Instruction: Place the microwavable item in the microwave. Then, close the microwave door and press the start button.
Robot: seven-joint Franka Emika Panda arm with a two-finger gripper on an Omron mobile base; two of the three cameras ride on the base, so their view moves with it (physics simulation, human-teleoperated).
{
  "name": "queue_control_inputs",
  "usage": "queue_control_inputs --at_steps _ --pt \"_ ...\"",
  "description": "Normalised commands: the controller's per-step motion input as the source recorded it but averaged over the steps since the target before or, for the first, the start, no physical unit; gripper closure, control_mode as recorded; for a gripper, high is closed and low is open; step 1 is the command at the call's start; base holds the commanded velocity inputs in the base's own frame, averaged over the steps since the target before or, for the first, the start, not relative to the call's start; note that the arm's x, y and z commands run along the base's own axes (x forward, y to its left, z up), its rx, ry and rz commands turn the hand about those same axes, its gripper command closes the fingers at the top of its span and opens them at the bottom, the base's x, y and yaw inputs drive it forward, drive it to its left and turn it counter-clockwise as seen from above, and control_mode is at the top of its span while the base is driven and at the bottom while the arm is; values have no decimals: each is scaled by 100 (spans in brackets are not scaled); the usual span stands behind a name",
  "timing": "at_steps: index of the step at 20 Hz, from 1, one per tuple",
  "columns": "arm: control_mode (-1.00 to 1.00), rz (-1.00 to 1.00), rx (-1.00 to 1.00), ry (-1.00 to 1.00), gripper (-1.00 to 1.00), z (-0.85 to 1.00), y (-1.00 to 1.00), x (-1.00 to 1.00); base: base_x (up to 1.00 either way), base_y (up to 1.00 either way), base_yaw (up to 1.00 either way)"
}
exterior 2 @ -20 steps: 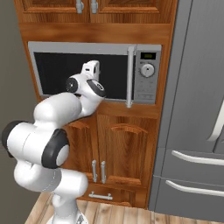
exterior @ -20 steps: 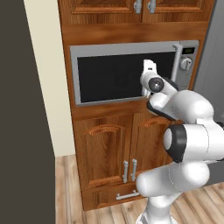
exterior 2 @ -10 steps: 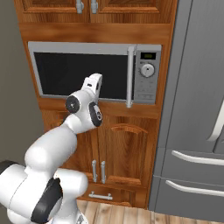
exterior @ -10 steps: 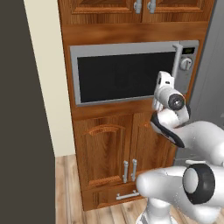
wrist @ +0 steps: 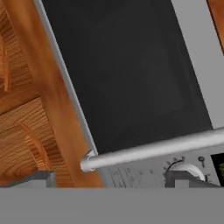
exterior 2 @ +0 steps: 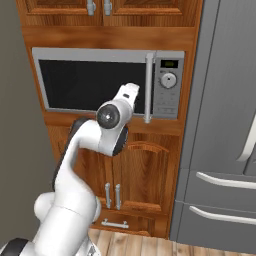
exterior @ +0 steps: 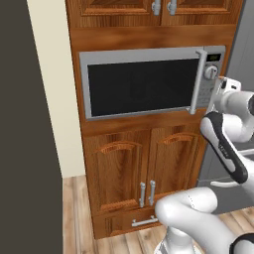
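1. The microwave (exterior: 151, 82) is sitting built into wooden cabinetry (exterior: 134, 168), with a grey refrigerator (exterior 2: 225, 125) just beside it on the right.
2. The microwave door (exterior 2: 92, 82) is sitting closed, its black window facing out and its vertical bar handle (exterior 2: 148, 87) standing beside the control strip.
3. The gripper (wrist: 111, 177) is hovering close in front of the door's lower part, near the handle's end (wrist: 89, 162) and the round knob (wrist: 183, 168).
4. Its two fingers are standing wide apart, gripping nothing.
5. The cup cannot be seen with the door closed.
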Motion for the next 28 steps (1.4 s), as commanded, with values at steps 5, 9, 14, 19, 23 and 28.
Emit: queue_control_inputs --at_steps 5,9,14,19,23,28 --pt "-100 3 16 6 -100 -4 -87 -63 0 0 0" --pt "-100 6 4 4 -100 -57 -20 2 0 0 0" --pt "-100 13 0 0 -100 -50 0 35 0 0 0" --pt "-100 12 1 0 -100 -24 0 41 0 0 0" --pt "-100 4 1 0 -100 -3 -14 27 0 0 0" --pt "-100 1 2 1 -100 -2 -11 30 0 0 0"
